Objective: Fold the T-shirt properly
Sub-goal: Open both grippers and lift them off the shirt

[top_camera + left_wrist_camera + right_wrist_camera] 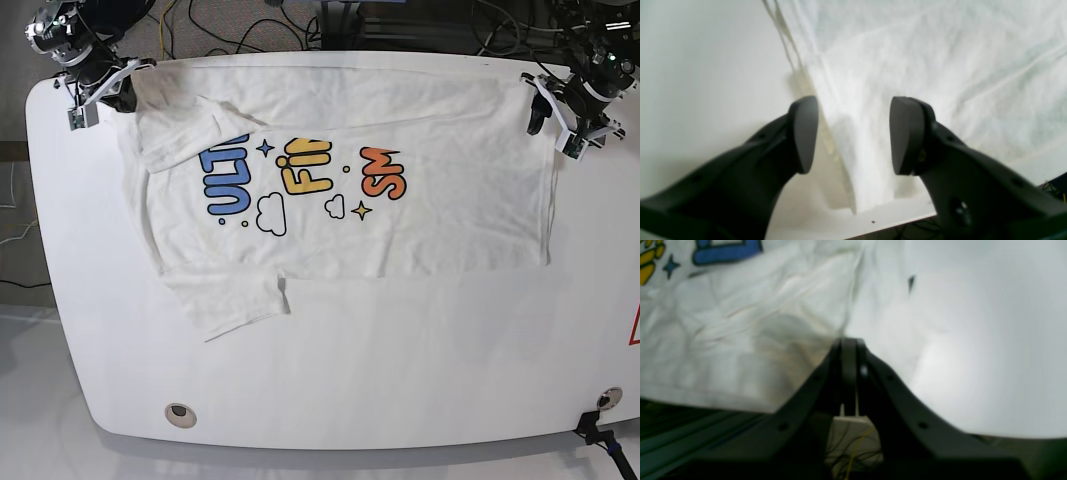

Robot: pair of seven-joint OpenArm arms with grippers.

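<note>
Reporting from base-view sides, far edge at the top: the T-shirt (430,215) lies on the white table (330,380), spread left to right across the far half and part-folded. A plain band of cloth runs along the far side, its fold line cutting off the lettering: blue (227,185), yellow (305,170) and orange (382,175) prints all show only partly. Clouds (271,215) and a yellow star (361,210) sit on the near side of the letters. One sleeve (235,305) sticks out toward near left; a rumpled flap (185,135) sits at far left.

Left gripper (853,135): at far right, fingers well apart, over the shirt's side edge. Cloth shows between the tips (no pinch on it).

Right gripper (849,343): at far left, fingers together, tips at the rumpled cloth near the table's far edge. Can't tell if any fabric is caught between them; the right wrist view is soft.

Shirt's right side edge runs far to near, slightly uneven. Round fittings (180,415) (609,398) sit at the table's near left and near right corners. Cables (857,450) show beyond the far edge, one of them yellow.
</note>
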